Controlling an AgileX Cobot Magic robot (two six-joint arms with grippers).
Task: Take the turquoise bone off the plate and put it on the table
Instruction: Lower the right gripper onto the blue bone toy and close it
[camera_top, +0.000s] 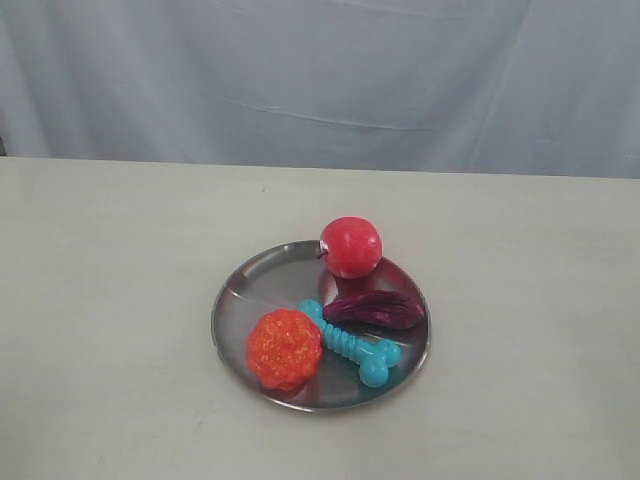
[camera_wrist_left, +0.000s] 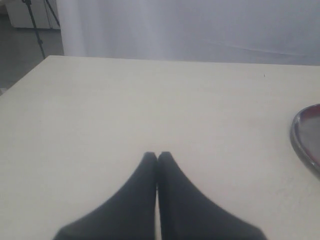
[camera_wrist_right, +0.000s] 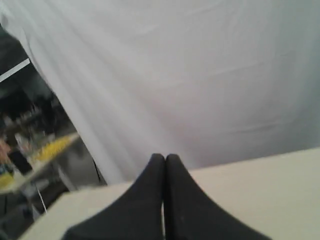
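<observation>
On the plate (camera_top: 232, 300), toward the table's (camera_top: 100, 300) near edge, the turquoise bone (camera_top: 348, 343) looks light and rubbery, best pinched across its ribbed shaft; left end effector (camera_wrist_left: 157, 156) and right end effector (camera_wrist_right: 165, 157) are closed, empty.

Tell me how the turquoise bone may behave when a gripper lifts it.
The turquoise bone looks rubbery, so it probably flexes slightly and feels light. Its ribbed shaft should resist slipping. Pushed, it may slide on the shiny plate and nudge the orange ball beside it.
</observation>
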